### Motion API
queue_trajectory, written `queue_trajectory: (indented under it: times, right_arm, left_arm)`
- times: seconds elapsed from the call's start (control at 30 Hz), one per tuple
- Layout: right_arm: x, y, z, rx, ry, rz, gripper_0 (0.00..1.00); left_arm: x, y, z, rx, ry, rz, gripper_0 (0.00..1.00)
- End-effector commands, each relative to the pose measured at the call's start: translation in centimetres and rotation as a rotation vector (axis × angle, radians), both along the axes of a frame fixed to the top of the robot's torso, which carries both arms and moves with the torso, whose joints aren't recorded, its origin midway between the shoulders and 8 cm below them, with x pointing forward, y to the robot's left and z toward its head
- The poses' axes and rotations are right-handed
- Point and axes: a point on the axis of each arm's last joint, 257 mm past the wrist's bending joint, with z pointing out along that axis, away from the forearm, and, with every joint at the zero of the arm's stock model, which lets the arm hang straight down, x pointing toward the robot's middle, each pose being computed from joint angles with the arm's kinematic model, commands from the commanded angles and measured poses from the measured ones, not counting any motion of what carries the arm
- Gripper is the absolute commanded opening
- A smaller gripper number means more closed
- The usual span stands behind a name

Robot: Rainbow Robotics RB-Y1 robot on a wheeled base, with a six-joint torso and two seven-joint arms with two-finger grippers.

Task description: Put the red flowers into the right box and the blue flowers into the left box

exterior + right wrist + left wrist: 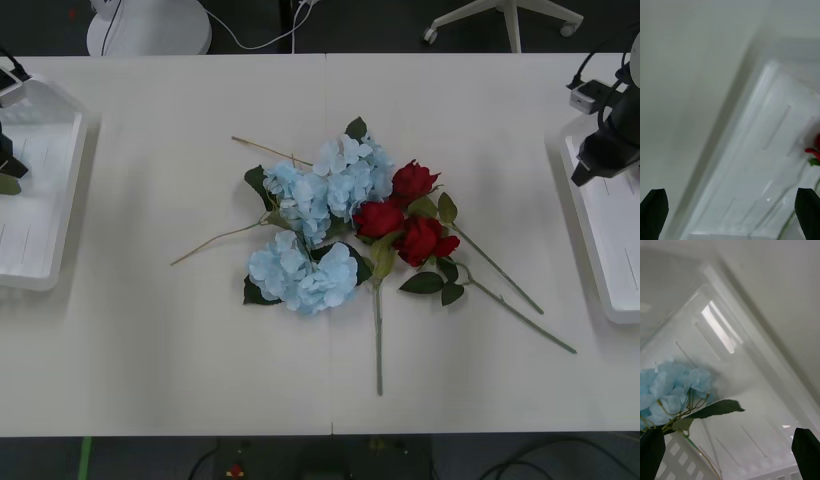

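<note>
Three red flowers (405,215), two boxes

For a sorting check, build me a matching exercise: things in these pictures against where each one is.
Things:
1. red roses
2. right gripper
3. left gripper
4. blue hydrangea with a leaf

Places:
A. above the right box
B. lying in the left box
C. on the table's middle, beside the hydrangea heaps
D. at the table's left edge, over the left box

Pairs: 1-C, 2-A, 3-D, 4-B
</note>
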Motion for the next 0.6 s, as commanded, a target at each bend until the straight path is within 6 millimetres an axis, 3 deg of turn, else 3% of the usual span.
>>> queue_trajectory:
  times: [0.03, 0.1, 0.17, 0.3, 0.4, 0.6]
  right_arm:
    - [1.6, 5.0, 3.9, 0.029, -0.045, 0.158, 0.99]
    - [1.4, 8.1, 3.4, 0.029, -0.033, 0.236, 0.99]
    - [1.0, 9.9, 2.7, 0.033, -0.017, 0.278, 0.99]
    - [-0.3, 14.0, 0.0, 0.1, 0.038, 0.312, 0.99]
    - [-0.9, 15.7, -1.9, 0.107, 0.062, 0.33, 0.99]
    - [-1.5, 17.3, -4.9, 0.127, 0.075, 0.277, 0.98]
  left_arm:
    - [0.3, -5.0, 3.0, 0.063, 0.002, -0.299, 0.98]
    - [0.2, -8.0, 3.8, 0.104, 0.004, -0.472, 0.98]
    - [-0.1, -10.2, 4.1, 0.1, -0.001, -0.568, 0.98]
    - [-0.6, -15.9, 3.1, -0.039, -0.005, -0.66, 0.98]
    - [-1.3, -19.3, 1.7, -0.111, 0.011, -0.712, 0.98]
    - [-3.0, -23.6, -1.9, -0.195, 0.071, -0.78, 0.98]
